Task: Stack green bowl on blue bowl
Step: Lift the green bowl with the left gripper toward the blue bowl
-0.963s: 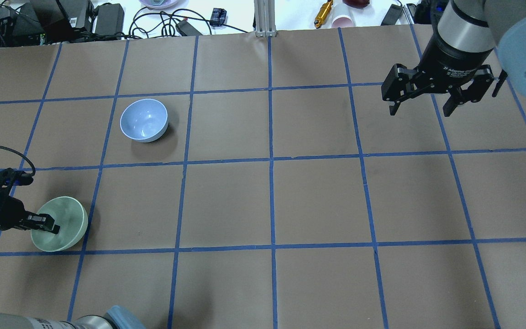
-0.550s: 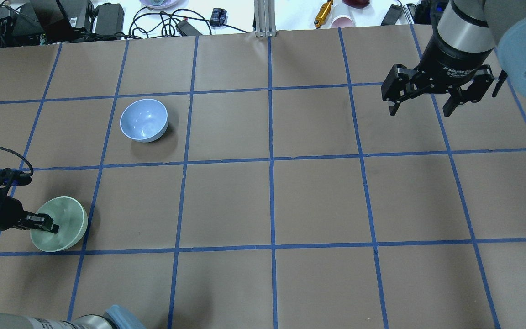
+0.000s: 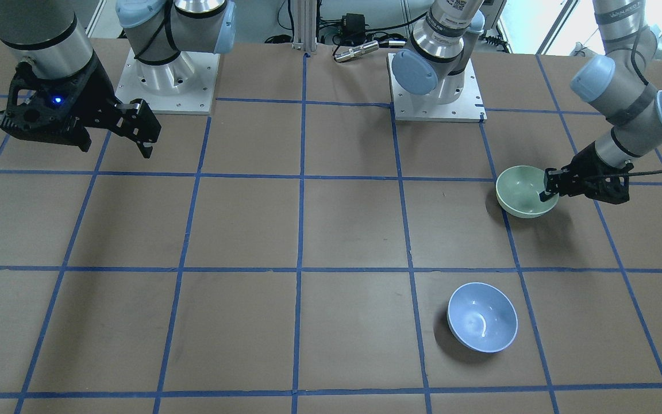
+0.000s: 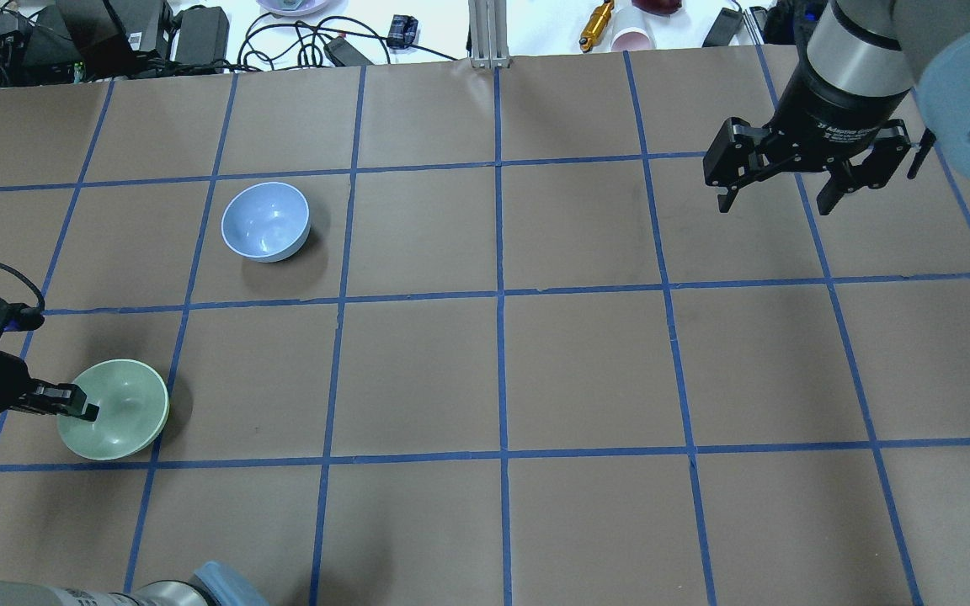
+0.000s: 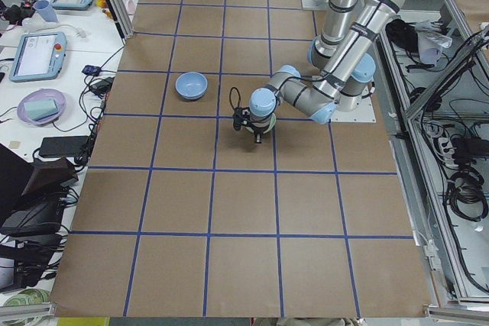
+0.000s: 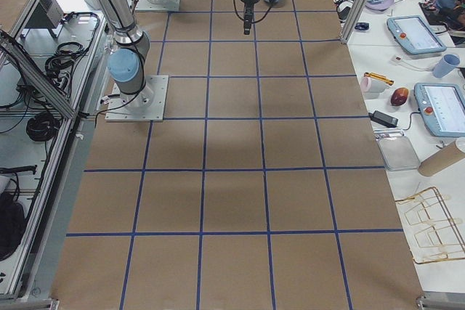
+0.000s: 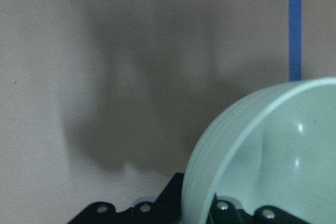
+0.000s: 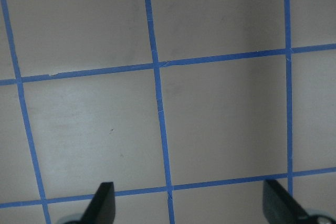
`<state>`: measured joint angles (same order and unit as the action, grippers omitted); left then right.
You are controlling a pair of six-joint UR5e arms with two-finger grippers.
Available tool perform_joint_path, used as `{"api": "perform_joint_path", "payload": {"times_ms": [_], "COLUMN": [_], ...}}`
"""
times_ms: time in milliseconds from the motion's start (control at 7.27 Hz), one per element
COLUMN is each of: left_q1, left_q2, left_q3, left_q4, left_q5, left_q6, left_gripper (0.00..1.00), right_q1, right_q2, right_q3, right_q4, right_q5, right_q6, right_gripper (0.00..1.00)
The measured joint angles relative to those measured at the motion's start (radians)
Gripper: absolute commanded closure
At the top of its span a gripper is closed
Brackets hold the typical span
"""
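The pale green bowl [image 4: 119,410] is at the table's near left, also in the front view [image 3: 523,191] and large in the left wrist view [image 7: 268,156]. My left gripper [image 4: 79,408] is shut on its rim, one finger inside and one outside, and holds it slightly tilted just off the table. The light blue bowl [image 4: 266,221] stands upright one square farther and to the right, also in the front view [image 3: 482,317] and left side view [image 5: 191,85]. My right gripper [image 4: 775,181] is open and empty, high over the far right.
The table [image 4: 502,370] is brown with a grid of blue tape. Cables, power bricks and small items lie beyond its far edge [image 4: 283,34]. The arm bases [image 3: 164,80] stand on the robot's side of the table.
The left gripper has barely moved, and the green bowl is in about the same place and tilt as before. The right arm has not moved.
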<state>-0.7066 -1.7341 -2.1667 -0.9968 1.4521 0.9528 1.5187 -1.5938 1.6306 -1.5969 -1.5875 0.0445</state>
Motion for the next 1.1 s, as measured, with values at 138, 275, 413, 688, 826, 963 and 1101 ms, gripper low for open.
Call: {"api": "perform_joint_path", "payload": {"times_ms": [138,275,413,688,826,963,1101], "left_q1": [0.0,-0.001,-0.004,-0.02,-0.034,-0.062,-0.103], "left_q2": [0.002,0.005,0.011,0.021,0.018,0.01,0.001], "left_q3": [0.035,0.068,0.095,0.165,0.217,0.282,0.348], "left_q4": [-0.051,-0.094,-0.128,-0.196,-0.247,-0.303,-0.349], "left_q5": [-0.004,-0.011,-0.022,-0.041,-0.056,-0.065,-0.069], "left_q6": [0.0,-0.001,-0.002,-0.015,-0.029,-0.061,-0.107], "left_gripper": [1.0,1.0,1.0,1.0,1.0,1.0,1.0], "right_q1": [0.0,0.0,0.0,0.0,0.0,0.0,0.0], "right_q2": [0.0,0.0,0.0,0.0,0.0,0.0,0.0], "right_q3": [0.0,0.0,0.0,0.0,0.0,0.0,0.0], "right_q4": [0.0,0.0,0.0,0.0,0.0,0.0,0.0], "right_q5": [0.0,0.0,0.0,0.0,0.0,0.0,0.0], "right_q6": [0.0,0.0,0.0,0.0,0.0,0.0,0.0], "right_gripper": [0.0,0.0,0.0,0.0,0.0,0.0,0.0]}}
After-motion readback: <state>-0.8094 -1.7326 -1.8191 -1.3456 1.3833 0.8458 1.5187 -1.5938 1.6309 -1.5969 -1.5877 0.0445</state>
